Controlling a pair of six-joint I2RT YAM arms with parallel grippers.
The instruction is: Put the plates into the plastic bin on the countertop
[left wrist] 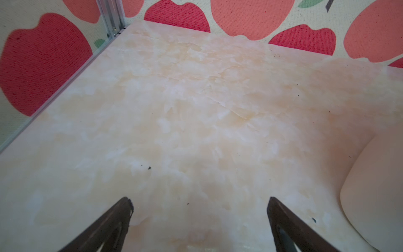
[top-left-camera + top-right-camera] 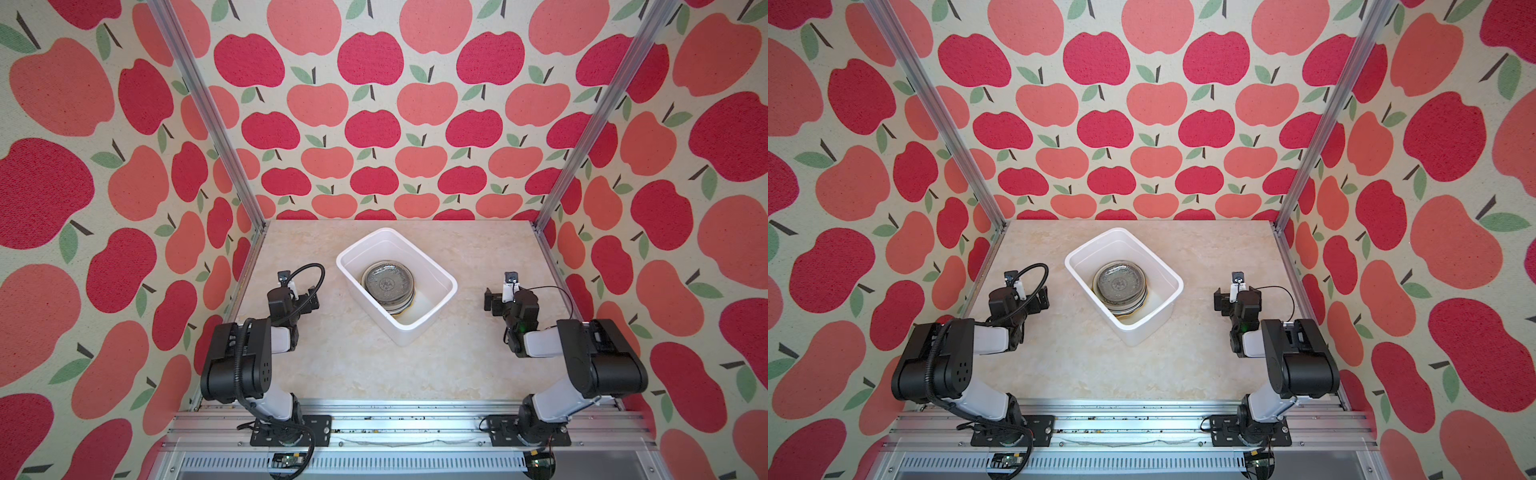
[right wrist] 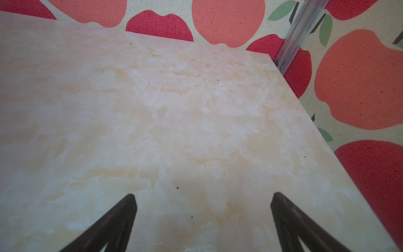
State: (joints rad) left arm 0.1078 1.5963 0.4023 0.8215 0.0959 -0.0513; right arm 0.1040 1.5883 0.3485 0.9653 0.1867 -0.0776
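- The plates (image 2: 388, 286) (image 2: 1120, 286) lay stacked flat inside the plastic bin (image 2: 405, 334) (image 2: 1133, 334), as both top views showed.
- The top plate looked greyish and glossy with a dark patterned centre. A sliver of yellow rim showed under the stack on its near right side. How many plates lay beneath could not be told.
- The stack sat on the bin's floor, and white floor showed between it and the walls.
- The bin was white and deep with rounded corners. It stood turned at an angle on the surface (image 2: 374, 365) (image 2: 1100, 365), about midway between left and right, with one corner pointing near.
- The surface around the bin was beige and marble-patterned, and no plates lay on it in either top view.
- The left pincer (image 2: 311, 298) (image 2: 1040, 298) hung to the left of the bin, apart from it. In the left wrist view the left pincer (image 1: 199, 200) had its jaws spread wide over the surface (image 1: 196, 109) with nothing between them. A rounded corner of the bin (image 1: 375, 196) showed at that view's edge.
- The right pincer (image 2: 492, 300) (image 2: 1222, 300) hung to the right of the bin, further from it. In the right wrist view the right pincer (image 3: 204, 195) was likewise spread wide and held nothing over the surface (image 3: 152, 109).
- Aluminium rails (image 2: 598, 112) and apple-print walls (image 2: 374, 124) closed in the left, right and far sides.
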